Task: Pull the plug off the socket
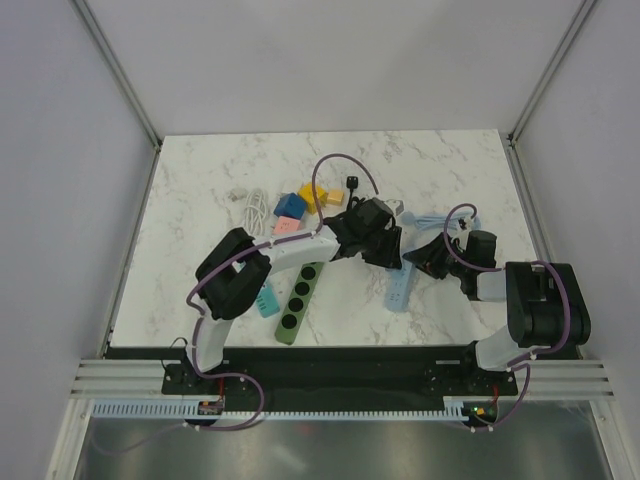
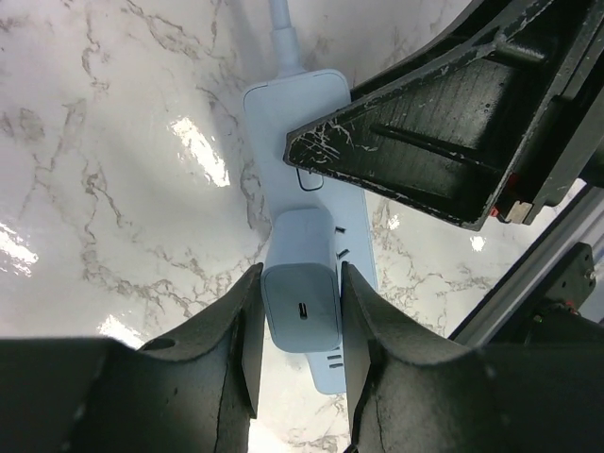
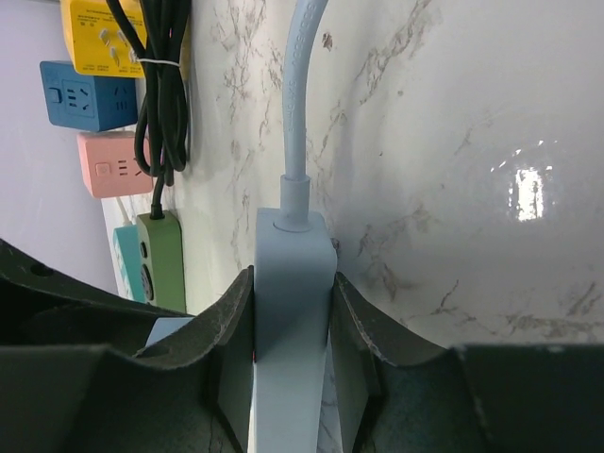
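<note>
- Top view: the left gripper (image 1: 378,240) and right gripper (image 1: 432,258) meet near the middle of the table (image 1: 220,170). They are over the pale blue power strip (image 1: 400,292), which lies slantwise just right of a green strip (image 1: 298,300). The plug is hidden under the left gripper here.
- Left wrist view: the plug (image 2: 302,307) is a pale blue, boxy adapter with rounded corners and a small slot port on its outer face. It stands in a socket of the power strip and looks fully seated. The left jaws are partly closed, with the fingers (image 2: 247,330) pressed against its two sides, so they have a hold on the plug.
- Right wrist view: the right jaws are clamped on the cable end of the power strip. The cable (image 3: 297,94) runs away from that end across the marble.
- Judgement: the step in hand is the pull itself. Both holds look set and the plug is not yet out.
- Next move: the left arm should draw straight out along the pins while the right arm holds the strip down. A tilted pull could bind the pins or drag the strip.
</note>
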Robot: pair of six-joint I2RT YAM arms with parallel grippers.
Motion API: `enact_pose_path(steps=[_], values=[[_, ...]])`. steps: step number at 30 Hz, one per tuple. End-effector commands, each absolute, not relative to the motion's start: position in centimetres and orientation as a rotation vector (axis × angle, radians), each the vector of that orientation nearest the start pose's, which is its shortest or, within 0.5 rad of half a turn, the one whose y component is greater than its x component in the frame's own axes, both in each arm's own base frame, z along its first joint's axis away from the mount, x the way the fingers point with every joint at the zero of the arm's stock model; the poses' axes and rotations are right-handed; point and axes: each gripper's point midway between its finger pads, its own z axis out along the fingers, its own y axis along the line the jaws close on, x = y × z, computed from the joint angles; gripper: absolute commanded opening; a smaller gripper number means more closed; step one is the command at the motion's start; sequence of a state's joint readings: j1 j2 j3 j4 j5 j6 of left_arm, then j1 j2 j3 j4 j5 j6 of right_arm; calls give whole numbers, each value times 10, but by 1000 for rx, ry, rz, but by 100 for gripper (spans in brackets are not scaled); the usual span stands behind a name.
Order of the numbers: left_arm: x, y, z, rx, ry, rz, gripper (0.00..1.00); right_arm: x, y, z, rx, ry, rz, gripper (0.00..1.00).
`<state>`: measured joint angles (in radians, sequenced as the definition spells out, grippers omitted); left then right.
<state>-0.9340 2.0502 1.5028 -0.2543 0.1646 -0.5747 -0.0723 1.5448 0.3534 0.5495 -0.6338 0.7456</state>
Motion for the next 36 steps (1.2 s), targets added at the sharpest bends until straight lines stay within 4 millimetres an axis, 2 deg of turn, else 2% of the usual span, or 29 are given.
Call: enact_pose_path(steps=[1, 2, 3, 4, 9, 11, 12, 13, 14, 15, 17, 20, 25, 28, 29, 31, 32, 36], values=[[273, -435, 105, 599, 2468, -940, 2, 317, 81, 17, 550, 2194, 891, 0], [269, -434, 99, 565, 2498, -988, 2, 317, 82, 17, 549, 2194, 892, 0], [274, -436, 105, 542, 2472, -1040, 2, 317, 81, 17, 550, 2192, 889, 0], [270, -437, 105, 542, 2482, -1093, 2, 318, 82, 18, 547, 2192, 892, 0], [269, -436, 108, 498, 2500, -1175, 2, 318, 81, 18, 549, 2191, 888, 0], [271, -436, 116, 496, 2472, -1173, 2, 318, 81, 18, 549, 2191, 888, 0], [270, -436, 118, 515, 2464, -1134, 2, 318, 81, 18, 547, 2192, 887, 0], [281, -430, 113, 497, 2453, -996, 2, 318, 81, 18, 551, 2192, 887, 0], [277, -416, 99, 573, 2498, -831, 2, 318, 81, 18, 547, 2192, 887, 0], [287, -419, 108, 594, 2439, -684, 2, 317, 81, 17, 552, 2193, 887, 0], [285, -415, 109, 669, 2429, -586, 2, 318, 81, 18, 552, 2192, 886, 0], [281, -414, 108, 655, 2448, -629, 2, 318, 80, 17, 551, 2192, 883, 0], [275, -422, 114, 652, 2446, -747, 2, 317, 81, 17, 551, 2194, 884, 0], [277, -428, 130, 598, 2424, -929, 2, 317, 81, 18, 551, 2192, 883, 0], [273, -425, 126, 544, 2454, -994, 2, 317, 81, 18, 550, 2193, 884, 0], [281, -427, 144, 466, 2408, -1194, 2, 318, 80, 18, 550, 2189, 883, 0], [279, -422, 137, 447, 2430, -1224, 2, 317, 81, 18, 549, 2192, 881, 0], [288, -409, 140, 436, 2410, -1168, 2, 317, 81, 18, 550, 2191, 883, 0]])
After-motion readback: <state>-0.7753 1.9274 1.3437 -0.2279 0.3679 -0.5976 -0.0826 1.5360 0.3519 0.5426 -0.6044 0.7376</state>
